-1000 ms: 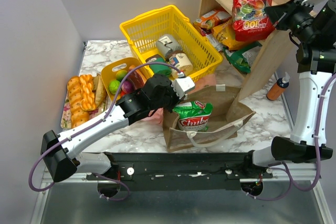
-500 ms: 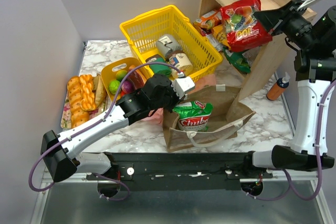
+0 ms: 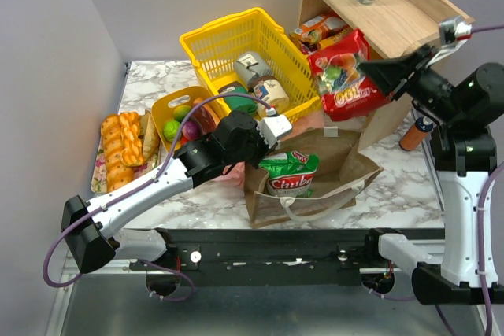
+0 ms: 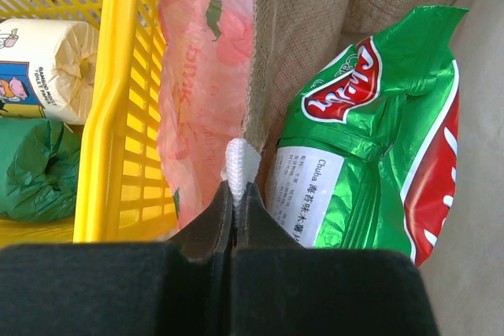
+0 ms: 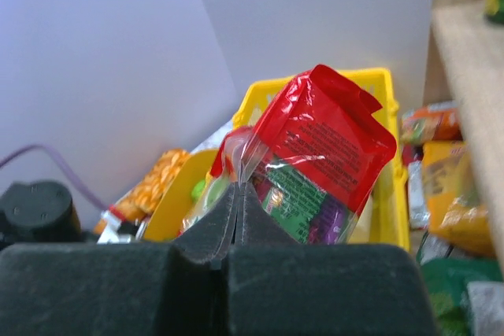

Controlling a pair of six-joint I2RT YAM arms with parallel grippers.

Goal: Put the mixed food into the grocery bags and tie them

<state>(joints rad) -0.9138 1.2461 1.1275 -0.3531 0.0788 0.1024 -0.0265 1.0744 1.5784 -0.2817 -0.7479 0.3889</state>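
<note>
The brown paper bag [image 3: 340,169] lies open on the table with the green-and-white crisp packet [image 3: 290,172] inside it. My left gripper [image 4: 235,190] is shut on the bag's white handle [image 4: 239,161], at the bag's left rim next to the pink plastic bag [image 4: 201,76]. My right gripper [image 3: 372,75] is shut on the corner of a red snack packet [image 3: 345,78], which hangs in the air above the bag's far right side. From the right wrist, that red packet [image 5: 323,147] dangles from my closed jaws. Toy fruit [image 3: 172,127] sits in a yellow tub.
A yellow mesh basket [image 3: 213,41] with wrapped paper rolls stands behind the bag. A wooden shelf [image 3: 394,13] with bottles and more snack packets under it stands at the back right. A braided loaf [image 3: 120,147] lies at the left. An orange bottle [image 3: 415,133] stands by the shelf's foot.
My right arm has swung the red packet to the left, away from the shelf and over the paper bag. The left arm has held still on the handle.
</note>
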